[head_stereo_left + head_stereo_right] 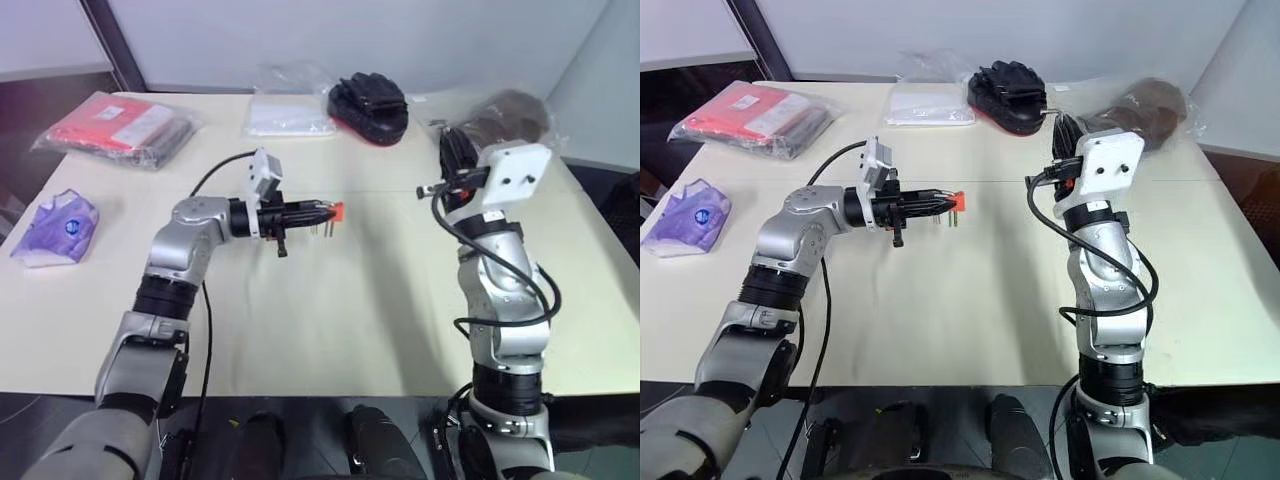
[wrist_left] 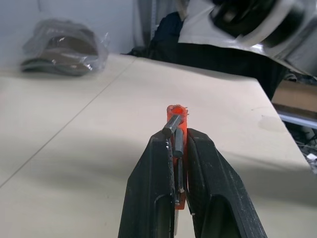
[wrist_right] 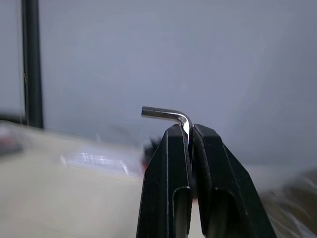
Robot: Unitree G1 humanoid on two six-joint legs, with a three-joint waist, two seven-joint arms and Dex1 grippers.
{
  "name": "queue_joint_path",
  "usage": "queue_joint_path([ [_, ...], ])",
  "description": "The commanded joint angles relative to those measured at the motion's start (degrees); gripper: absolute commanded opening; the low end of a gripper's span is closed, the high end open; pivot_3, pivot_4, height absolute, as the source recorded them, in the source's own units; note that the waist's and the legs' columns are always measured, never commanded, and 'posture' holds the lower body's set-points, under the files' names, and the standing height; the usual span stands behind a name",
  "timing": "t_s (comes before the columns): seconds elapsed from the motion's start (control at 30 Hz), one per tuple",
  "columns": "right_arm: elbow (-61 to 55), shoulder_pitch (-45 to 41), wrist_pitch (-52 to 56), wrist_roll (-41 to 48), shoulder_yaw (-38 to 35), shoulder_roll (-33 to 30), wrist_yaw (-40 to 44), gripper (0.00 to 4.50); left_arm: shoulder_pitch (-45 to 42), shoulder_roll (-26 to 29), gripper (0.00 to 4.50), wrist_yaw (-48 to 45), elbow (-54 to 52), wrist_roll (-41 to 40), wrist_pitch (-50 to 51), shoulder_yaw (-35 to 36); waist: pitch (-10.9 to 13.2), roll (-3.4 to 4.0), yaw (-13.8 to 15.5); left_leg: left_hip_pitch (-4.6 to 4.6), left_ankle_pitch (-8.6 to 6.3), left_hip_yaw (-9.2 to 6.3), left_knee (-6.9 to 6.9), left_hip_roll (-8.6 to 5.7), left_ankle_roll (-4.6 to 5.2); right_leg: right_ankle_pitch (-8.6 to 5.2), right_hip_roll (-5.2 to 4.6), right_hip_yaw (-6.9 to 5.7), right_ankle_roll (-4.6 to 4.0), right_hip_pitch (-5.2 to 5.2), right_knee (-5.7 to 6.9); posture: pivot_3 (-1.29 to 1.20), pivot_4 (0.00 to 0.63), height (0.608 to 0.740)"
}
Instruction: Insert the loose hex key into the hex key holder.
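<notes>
The left end effector (image 1: 318, 212) hovers above the pale surface (image 1: 330, 320), pointing level toward the robot's right, its two black fingers (image 2: 153, 188) clamped tight on the hex key holder (image 1: 335, 210). The orange block's tip pokes out past the fingertips, with short grey keys hanging from it. The right end effector (image 3: 189, 130) is raised off the surface, angled upward and away from the robot, its fingers closed on the loose hex key (image 3: 166, 115), whose bent end sticks out sideways above the fingertips. The two end effectors are well apart. Farther back lie a purple bag (image 1: 55, 230) at the left edge, a red packet (image 1: 115, 125), a clear bag (image 1: 290, 105), a black glove (image 1: 370, 105) and a dark wrapped bundle (image 1: 510, 112).
</notes>
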Motion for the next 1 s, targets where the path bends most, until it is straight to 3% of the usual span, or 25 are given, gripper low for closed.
queue_joint_path([
  [0.03,1.15,-1.33,-9.4,0.88,3.59,3.6,0.12,0.02,-3.26,-0.65,0.0,-0.68,1.17,0.24,-1.78,0.77,0.0,0.0,-0.01,0.0,0.0,0.0,0.0,0.0,0.0,0.0,0.0,0.0,0.0,0.0,0.02,0.0,0.15,0.74],
  [0.5,14.95,-2.73,-25.49,-4.12,11.93,9.84,-1.19,0.02,-7.89,-2.24,0.0,-3.84,5.4,1.39,-2.5,0.47,0.0,0.01,-0.05,0.02,0.02,0.0,0.0,0.0,-0.03,0.0,0.0,0.0,0.0,-0.01,0.06,0.0,0.15,0.74],
  [1.0,21.49,-3.22,-29.83,-4.94,14.4,9.91,0.68,0.02,-7.2,-1.13,0.0,-3.69,4.29,1.18,-1.65,1.15,0.0,0.01,-0.07,0.02,0.02,-0.01,0.0,0.0,-0.04,0.0,0.0,0.0,0.0,-0.02,0.07,0.0,0.15,0.74],
])
